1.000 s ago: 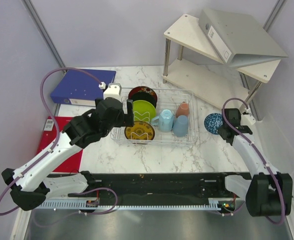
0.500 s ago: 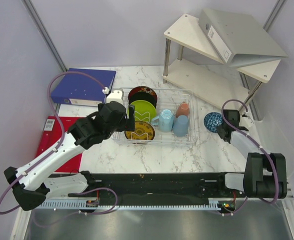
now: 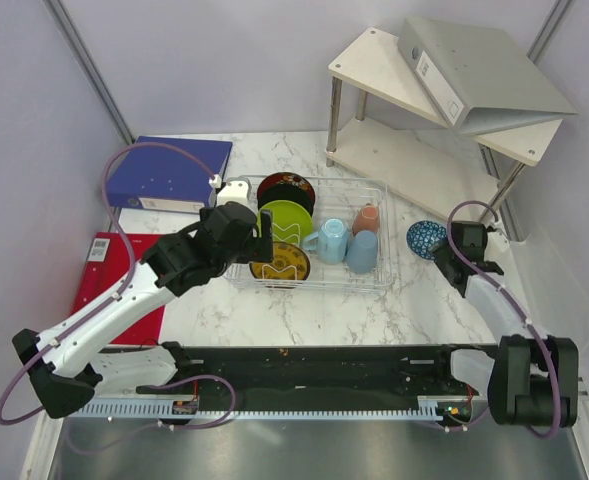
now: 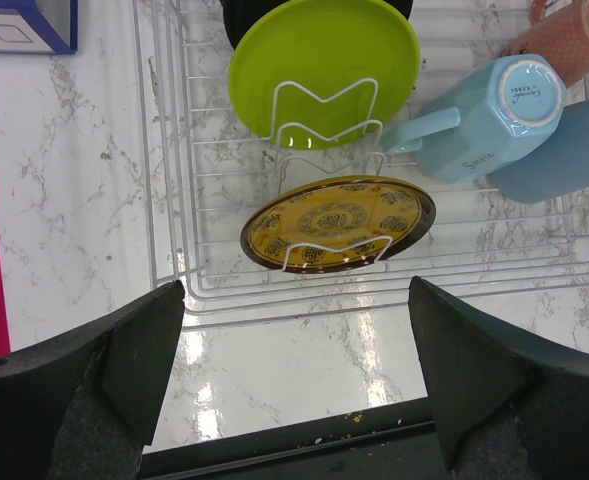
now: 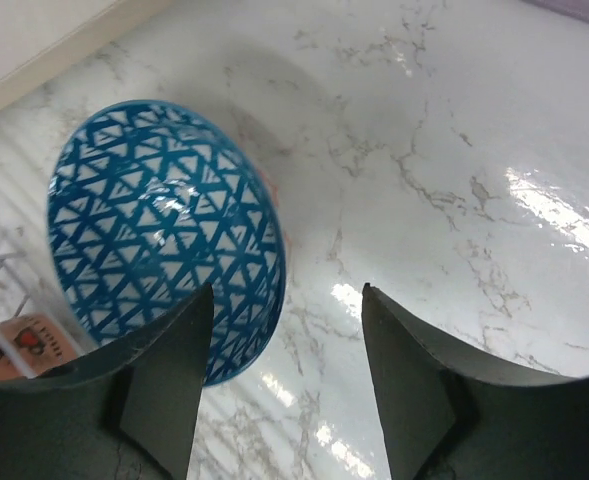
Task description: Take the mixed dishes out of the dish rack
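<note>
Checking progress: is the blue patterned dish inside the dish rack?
No, the blue patterned dish is outside the dish rack, on its right.

Robot lab test booth, plain lilac partition walls [image 3: 224, 70], marble-pattern tabletop [image 3: 274, 310], blue binder [image 3: 164, 172], white shelf [image 3: 374, 62].

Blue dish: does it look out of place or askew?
Yes. The blue dish is outside the rack, tipped up rather than flat on the table, its inside facing the open right gripper.

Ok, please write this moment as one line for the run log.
left gripper: open, aimed at yellow-brown plate in dish rack | right gripper: open, blue dish rim between fingers, outside rack
</note>
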